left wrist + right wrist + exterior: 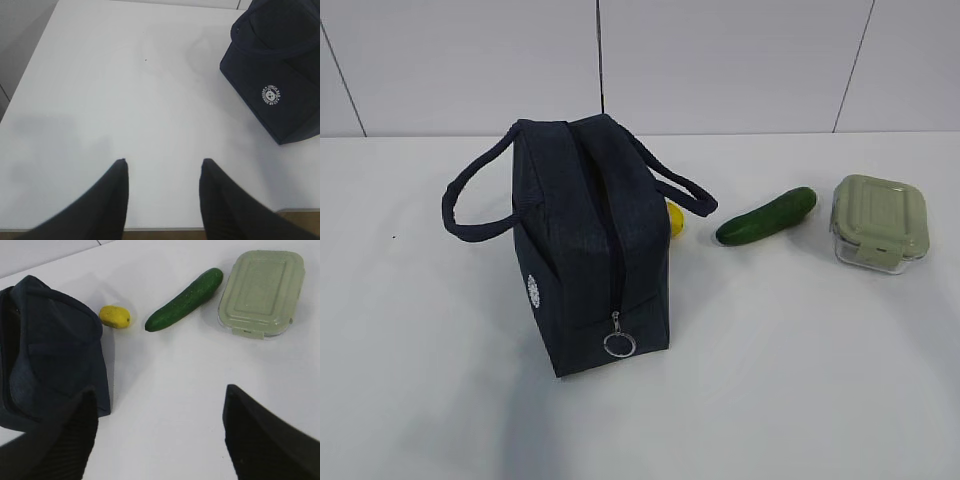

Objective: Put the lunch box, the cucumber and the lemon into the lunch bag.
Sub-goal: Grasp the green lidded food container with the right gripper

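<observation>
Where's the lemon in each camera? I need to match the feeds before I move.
Exterior view: the lemon is a yellow sliver at centre, mostly hidden behind the lunch bag, left of the cucumber.
Left wrist view: not in it; only the bag's logo side and bare table show.
Right wrist view: upper left of centre, fully visible between bag and cucumber.
Shared landmark: the lunch bag, seen in all three views.

White matte table spreads under me, soft grey shadows on it; tiny dark speck on surface in my left wrist view; behind, pale panelled wall with thin dark seams, some slanted; brown floor strip shows past table's near edge; light even, diffuse, no hard glare.
</observation>
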Tool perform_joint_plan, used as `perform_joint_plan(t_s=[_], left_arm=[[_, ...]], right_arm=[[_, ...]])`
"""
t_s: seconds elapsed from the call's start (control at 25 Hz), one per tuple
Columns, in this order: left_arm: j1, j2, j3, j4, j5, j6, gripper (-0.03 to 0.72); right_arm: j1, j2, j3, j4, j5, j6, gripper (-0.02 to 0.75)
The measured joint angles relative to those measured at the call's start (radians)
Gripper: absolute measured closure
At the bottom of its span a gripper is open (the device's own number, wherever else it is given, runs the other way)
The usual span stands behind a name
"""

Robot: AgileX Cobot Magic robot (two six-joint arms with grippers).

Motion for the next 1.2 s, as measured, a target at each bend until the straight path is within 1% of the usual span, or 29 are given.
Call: perform_joint_plan(t_s=[0.24,0.28,0.32,0.36,0.44,0.48,0.52,0.64,0.72,0.84,1.04,1.2], left_arm=[[0.000,0.000,0.000,0.000,0.000,0.000,0.349],[0.000,0.000,0.000,0.000,0.000,0.000,0.349],[0.000,0.000,0.000,0.000,0.000,0.000,0.349],[0.000,0.000,0.000,0.000,0.000,0.000,0.349],[0.000,0.000,0.000,0.000,0.000,0.000,0.349],[0.000,0.000,0.000,0.000,0.000,0.000,0.349],[0.000,0.000,0.000,-0.042,0.000,0.000,0.349],[-0.004,0.000,0.001,-0.013,0.000,0.000,0.349],[-0.004,0.000,0.001,-0.011,0.000,0.000,0.349],[-0.004,0.000,0.001,-0.009,0.000,0.000,0.349],[-0.004,0.000,0.001,-0.009,0.000,0.000,0.349],[-0.004,0.000,0.001,-0.009,0.000,0.000,0.349]], right_arm=[[-0.004,0.215,-0.124,0.072,-0.007,-0.040,0.156],[-0.014,0.241,-0.139,0.087,0.000,-0.054,0.156],[-0.056,0.296,-0.161,0.137,0.022,-0.097,0.156],[-0.056,0.296,-0.161,0.137,0.022,-0.097,0.156],[-0.136,0.338,-0.170,0.233,0.062,-0.194,0.157],[-0.185,0.360,-0.171,0.299,0.089,-0.247,0.157],[-0.228,0.382,-0.173,0.369,0.118,-0.314,0.157],[-0.364,0.441,-0.176,0.545,0.217,-0.471,0.157],[-0.428,0.476,-0.177,0.608,0.256,-0.535,0.158],[-0.459,0.524,-0.177,0.639,0.262,-0.596,0.158],[-0.463,0.624,-0.177,0.648,0.270,-0.655,0.157],[-0.463,0.693,-0.177,0.649,0.249,-0.699,0.157]])
